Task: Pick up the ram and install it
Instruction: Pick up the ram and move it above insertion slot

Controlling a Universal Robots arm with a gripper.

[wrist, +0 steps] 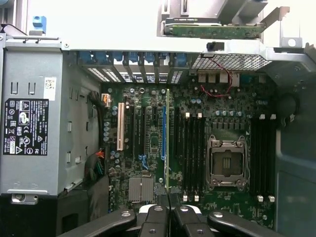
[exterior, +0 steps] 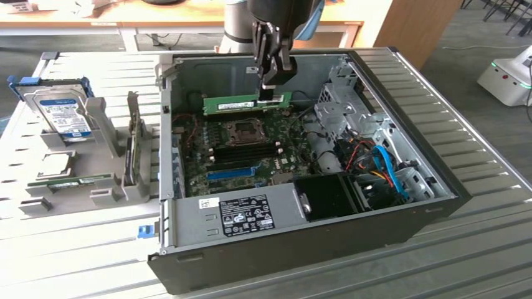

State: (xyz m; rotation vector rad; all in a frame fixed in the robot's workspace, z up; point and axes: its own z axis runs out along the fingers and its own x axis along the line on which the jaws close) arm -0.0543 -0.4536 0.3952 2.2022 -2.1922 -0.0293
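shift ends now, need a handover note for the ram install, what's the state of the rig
Jaws: shut on the ram, gripping its top edge.
Ram: held level in the air over the motherboard, inside the open computer case.
Done: ram picked up.
Left: it is in no slot yet; the black memory slots beside the CPU socket are empty.

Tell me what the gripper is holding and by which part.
The gripper holds the ram by its upper long edge, near its end on the exterior view's right.
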